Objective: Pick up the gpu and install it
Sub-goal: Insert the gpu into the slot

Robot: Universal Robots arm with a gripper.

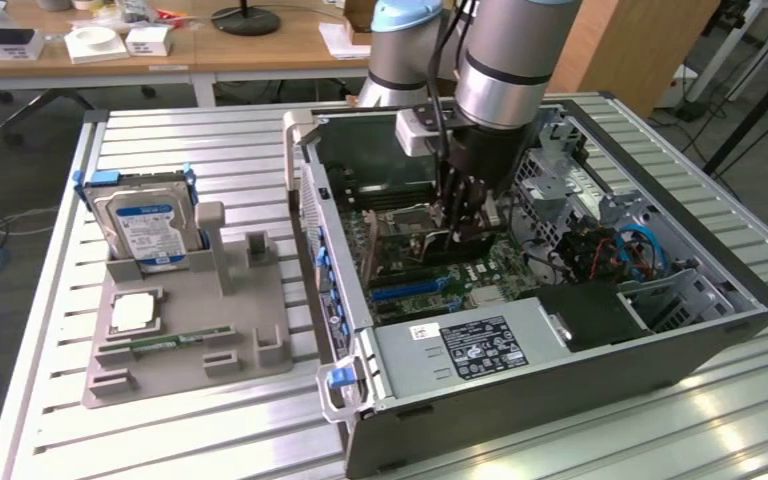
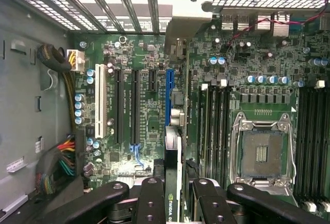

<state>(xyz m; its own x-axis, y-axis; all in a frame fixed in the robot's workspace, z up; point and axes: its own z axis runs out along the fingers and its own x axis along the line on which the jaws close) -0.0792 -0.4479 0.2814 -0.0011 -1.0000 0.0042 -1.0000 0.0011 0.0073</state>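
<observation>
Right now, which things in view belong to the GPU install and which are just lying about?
In the job: gpu, held in the gripper; blue PCIe slot; open PC case.
Lying about: hard drive, CPU chip and RAM stick on the grey holder.

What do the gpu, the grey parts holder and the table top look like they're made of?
The gpu: matte black, probably plastic over circuit board; green logo printed. The grey parts holder: dull, uniform, likely moulded plastic. The table top: slotted bright silver with glare, likely aluminium.
</observation>
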